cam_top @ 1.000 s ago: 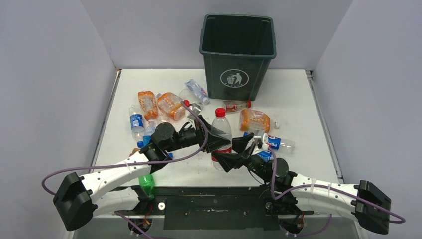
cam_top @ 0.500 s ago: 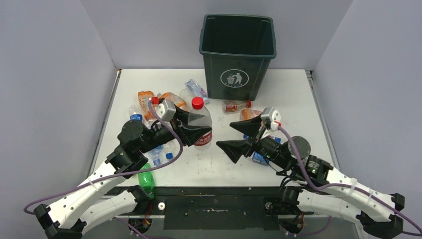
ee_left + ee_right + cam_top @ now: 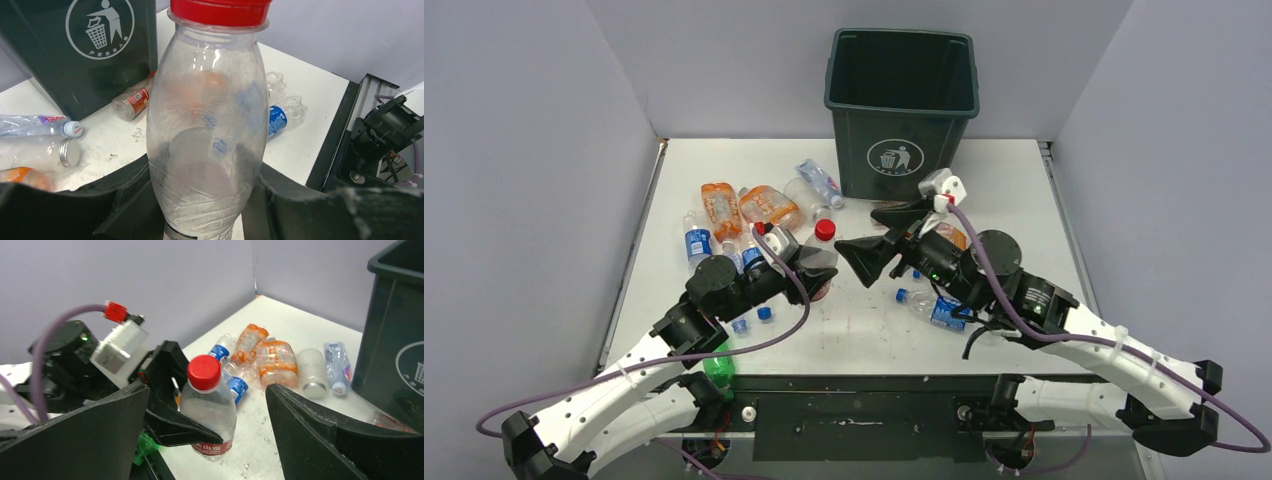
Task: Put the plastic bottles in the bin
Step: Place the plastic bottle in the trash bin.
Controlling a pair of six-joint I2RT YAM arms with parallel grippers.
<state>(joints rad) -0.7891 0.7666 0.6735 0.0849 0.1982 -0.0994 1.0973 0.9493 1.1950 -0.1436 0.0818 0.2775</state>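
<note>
Right jaws are now nearer the dark green square plastic bin [image 3: 856,130], spread wide; left jaws pinch an upright clear red-capped plastic bottle [image 3: 207,125].

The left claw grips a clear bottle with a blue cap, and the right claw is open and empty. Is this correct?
Not fully. The cap is red, not blue; the left wrist view shows it. The left claw does grip the clear bottle, and the right claw is open and empty.
</note>
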